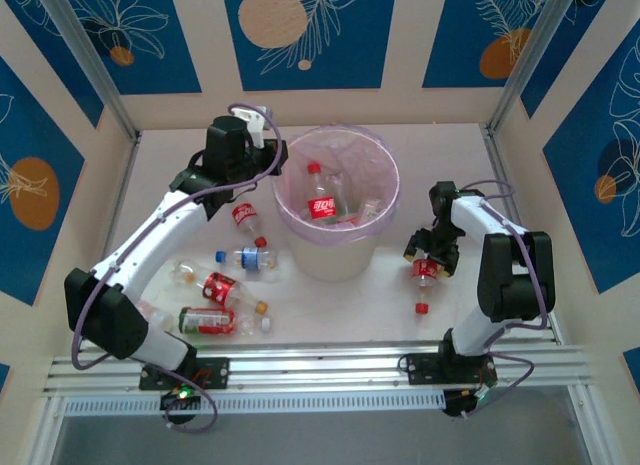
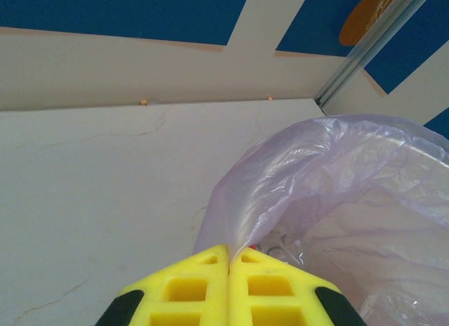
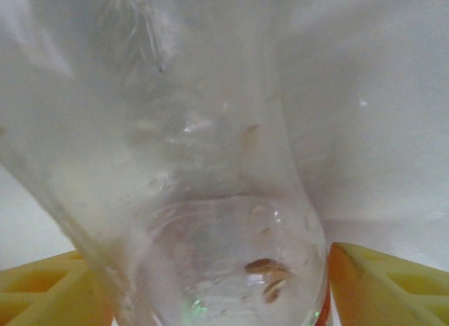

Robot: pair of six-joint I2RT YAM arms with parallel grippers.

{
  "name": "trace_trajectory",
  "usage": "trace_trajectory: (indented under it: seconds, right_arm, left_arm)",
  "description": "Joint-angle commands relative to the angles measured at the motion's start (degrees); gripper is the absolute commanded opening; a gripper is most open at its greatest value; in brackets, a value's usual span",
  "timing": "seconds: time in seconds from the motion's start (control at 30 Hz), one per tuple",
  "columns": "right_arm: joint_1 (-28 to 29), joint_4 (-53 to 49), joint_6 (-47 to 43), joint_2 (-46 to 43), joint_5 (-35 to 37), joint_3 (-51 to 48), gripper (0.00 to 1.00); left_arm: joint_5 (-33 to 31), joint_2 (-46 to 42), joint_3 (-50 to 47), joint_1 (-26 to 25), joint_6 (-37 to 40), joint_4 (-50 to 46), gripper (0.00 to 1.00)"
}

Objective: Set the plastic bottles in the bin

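The bin (image 1: 300,253) is a white pail with a purplish liner (image 2: 295,179), standing mid-table with red-labelled plastic bottles (image 1: 322,200) inside. My left gripper (image 1: 262,135) hangs at the bin's far-left rim. Its yellow fingers (image 2: 229,252) are shut, and a fold of the liner runs right up to their tips. To the right of the bin a red-labelled bottle (image 1: 425,272) lies on the table with its red cap (image 1: 421,308) toward me. My right gripper (image 1: 428,253) is over it. In the right wrist view the clear bottle (image 3: 210,165) fills the gap between the fingers (image 3: 207,250).
Several more bottles lie left of the bin. Three are red-labelled (image 1: 246,218), one of them yellow-capped (image 1: 230,289); one is blue-labelled, one clear (image 1: 185,273), and one lies by the left arm's base (image 1: 210,322). Walls enclose the table on three sides.
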Motion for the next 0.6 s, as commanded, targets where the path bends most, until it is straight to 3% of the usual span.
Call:
trace_trajectory:
  seconds: [0.0,0.07,0.47,0.57]
  right_arm:
    - [-0.24,0.02,-0.17,0.34,0.73,0.39,0.7]
    - [-0.24,-0.88,-0.48,-0.91,1.26,0.92,0.65]
    - [-1.28,-8.14,-2.77,-16.42,0.1,12.32,0.6]
    - [-1.65,-10.58,-2.96,-20.28,2.62,18.17,0.6]
  left_arm:
    - [0.02,-1.25,-1.08,0.75,-0.72,-1.68,0.0]
    - [0.04,-1.28,-1.01,0.74,-0.55,-1.83,0.0]
    - [-0.15,-1.1,-0.56,0.74,-0.24,-1.83,0.0]
    - [-0.15,-1.02,-0.3,0.74,-0.2,-2.05,0.0]
